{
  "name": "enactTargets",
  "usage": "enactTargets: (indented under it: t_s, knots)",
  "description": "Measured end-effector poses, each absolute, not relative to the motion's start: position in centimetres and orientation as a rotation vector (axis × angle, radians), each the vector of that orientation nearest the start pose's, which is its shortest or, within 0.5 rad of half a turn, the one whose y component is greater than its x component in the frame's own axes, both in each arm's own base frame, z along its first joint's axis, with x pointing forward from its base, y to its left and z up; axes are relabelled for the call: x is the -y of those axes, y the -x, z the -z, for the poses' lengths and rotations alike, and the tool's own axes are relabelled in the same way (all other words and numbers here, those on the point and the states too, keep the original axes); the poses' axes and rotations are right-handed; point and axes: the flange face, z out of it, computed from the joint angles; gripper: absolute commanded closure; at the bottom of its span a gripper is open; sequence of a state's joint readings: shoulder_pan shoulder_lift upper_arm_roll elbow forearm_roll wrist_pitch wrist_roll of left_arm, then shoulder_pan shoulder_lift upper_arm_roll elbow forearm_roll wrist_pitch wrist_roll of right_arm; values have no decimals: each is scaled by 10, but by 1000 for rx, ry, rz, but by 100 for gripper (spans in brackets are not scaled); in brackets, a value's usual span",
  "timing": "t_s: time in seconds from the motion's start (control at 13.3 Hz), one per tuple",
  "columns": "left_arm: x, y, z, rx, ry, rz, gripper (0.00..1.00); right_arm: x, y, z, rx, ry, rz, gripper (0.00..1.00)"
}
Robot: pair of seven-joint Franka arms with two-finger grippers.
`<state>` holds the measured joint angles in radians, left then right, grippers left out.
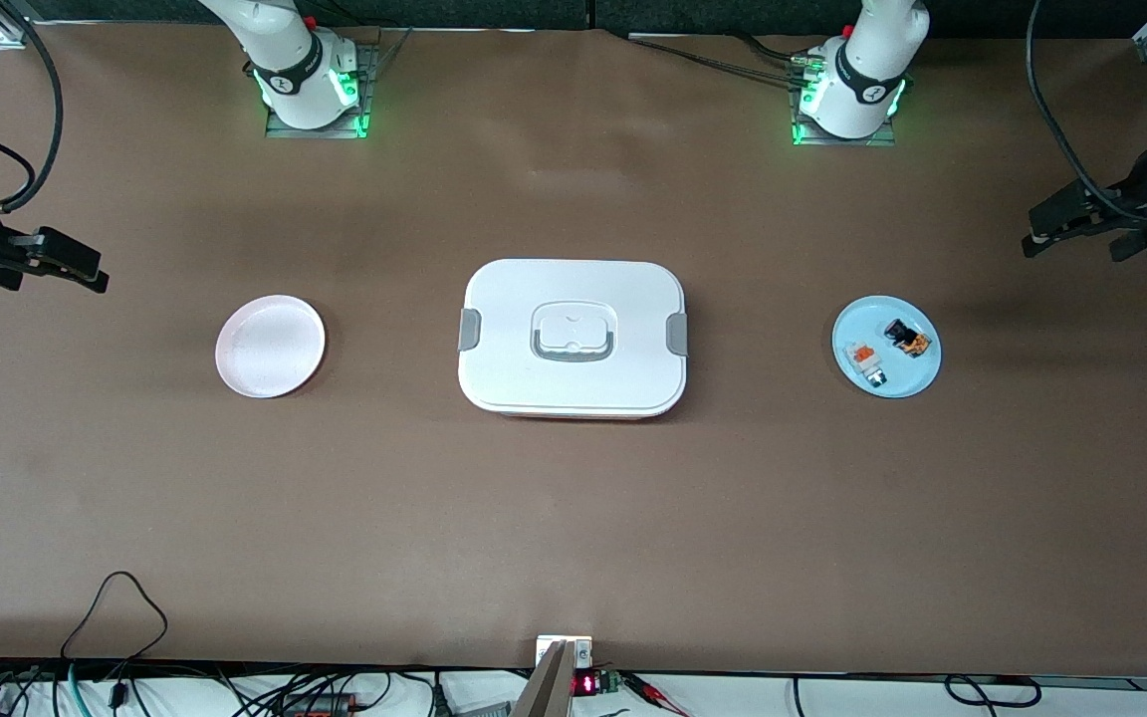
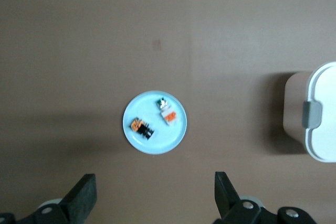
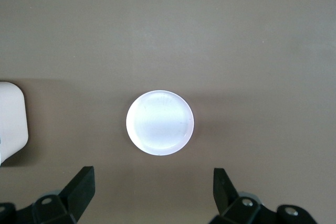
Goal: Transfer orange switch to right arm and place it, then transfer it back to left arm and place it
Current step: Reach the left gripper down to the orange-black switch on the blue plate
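The box (image 1: 573,339) sits lid-on at the middle of the table (image 1: 573,518), grey clips on both short sides and a grey recessed handle on top. All positions below are given from it.

Toward the left arm's end of the table, well apart from the box, lies a blue plate (image 1: 917,376). The orange switch (image 1: 906,338) rests on this plate, black body with an orange block. Just beside it on the same plate, nearer the front camera, lies a white-and-grey part (image 1: 866,364) with an orange patch. The two do not touch.

Toward the right arm's end, well apart from the box, lies a white plate (image 1: 270,346) with nothing on it.

The left gripper (image 1: 1071,224) hangs in the air past the blue plate, at the table's edge, fingers (image 2: 83,195) spread wide and holding nothing. Its wrist view looks down on the blue plate (image 2: 155,137) and switch (image 2: 142,128).

The right gripper (image 1: 61,261) hangs over the table's edge past the white plate, fingers (image 3: 81,184) likewise spread and empty.
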<state>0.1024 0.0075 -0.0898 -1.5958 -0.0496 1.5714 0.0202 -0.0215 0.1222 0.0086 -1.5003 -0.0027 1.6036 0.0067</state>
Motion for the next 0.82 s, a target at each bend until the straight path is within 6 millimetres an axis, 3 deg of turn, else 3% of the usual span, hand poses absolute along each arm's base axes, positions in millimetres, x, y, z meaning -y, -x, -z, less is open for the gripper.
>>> enactTargets:
  t_s: [0.07, 0.22, 0.45, 0.67, 0.82]
  knots:
    - [-5, -558, -596, -30, 3193, -90, 1, 8, -594, -590, -32, 3140, -33, 0]
    - [-13, -566, -566, -241, 3191, -115, 1, 8, -593, -590, -32, 3136, -50, 0]
    - [-20, -582, -490, -667, 3134, -52, 1, 8, -592, -589, -33, 3134, -57, 0]
    - [-20, -580, -427, -1010, 3053, -76, 1, 11, -592, -589, -41, 3130, -58, 0]
    - [-20, -569, -386, -1105, 3032, -120, 1, 6, -591, -589, -44, 3081, -71, 0]
